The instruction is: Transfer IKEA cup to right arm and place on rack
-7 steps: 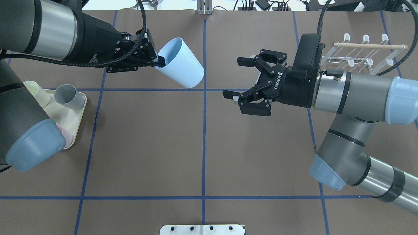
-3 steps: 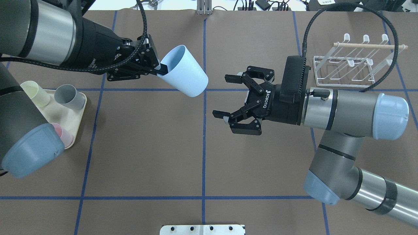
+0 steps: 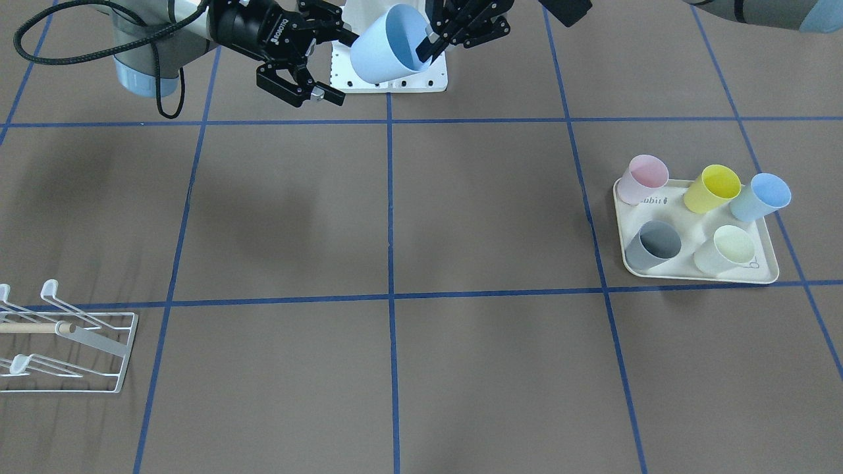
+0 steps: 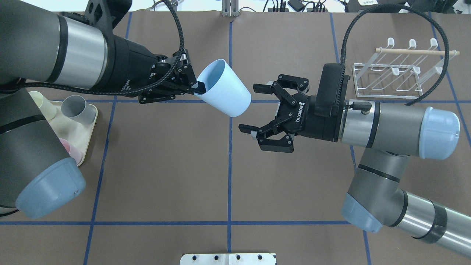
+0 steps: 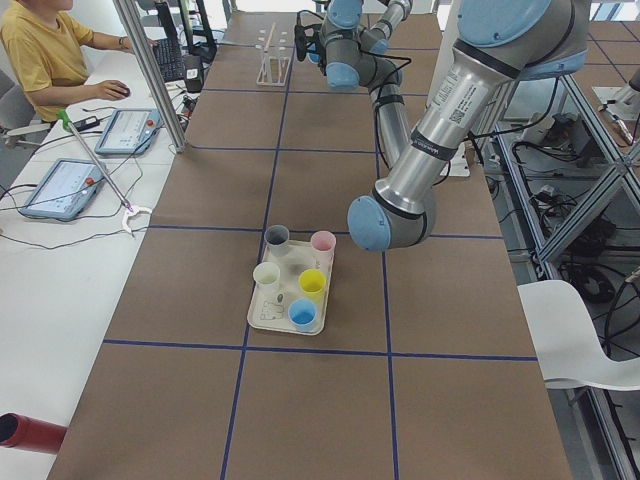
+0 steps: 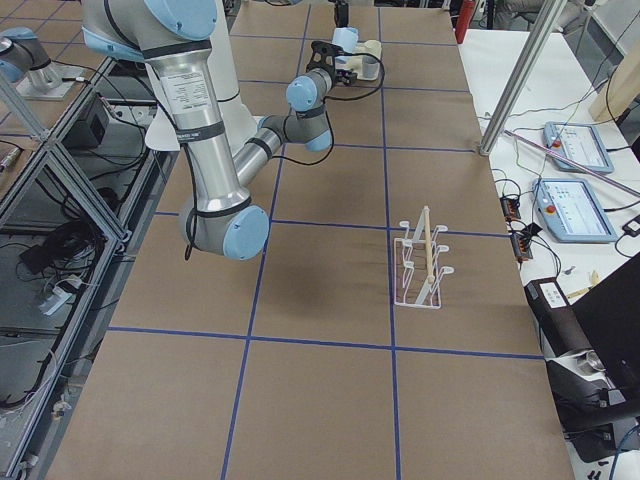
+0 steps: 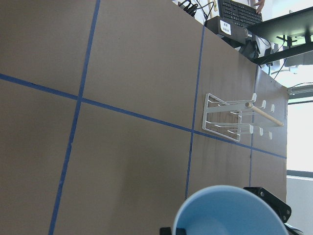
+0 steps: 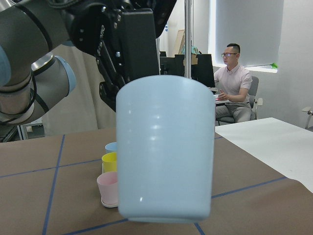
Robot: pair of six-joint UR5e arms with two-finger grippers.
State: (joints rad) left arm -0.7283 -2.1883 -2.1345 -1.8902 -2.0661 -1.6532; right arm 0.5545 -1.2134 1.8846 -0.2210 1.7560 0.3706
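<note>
The light blue IKEA cup (image 4: 224, 88) hangs above the table's middle. My left gripper (image 4: 198, 88) is shut on its rim, one finger inside the mouth. The cup's base points toward my right gripper (image 4: 251, 108), which is open and empty, its fingers just right of the cup and apart from it. The front view shows the cup (image 3: 385, 46) between the left gripper (image 3: 427, 43) and the right gripper (image 3: 337, 66). The cup fills the middle of the right wrist view (image 8: 166, 147). The white wire rack (image 4: 393, 73) with its wooden rod stands at the far right and holds nothing.
A cream tray (image 3: 698, 273) on my left holds several coloured cups. The rack also shows in the left wrist view (image 7: 234, 117) and the front view (image 3: 66, 342). A white base plate (image 4: 228, 258) lies at the near edge.
My left arm has carried the cup right and slightly down, closer to the right gripper. My right arm stayed nearly still near the centre with its jaws open.
</note>
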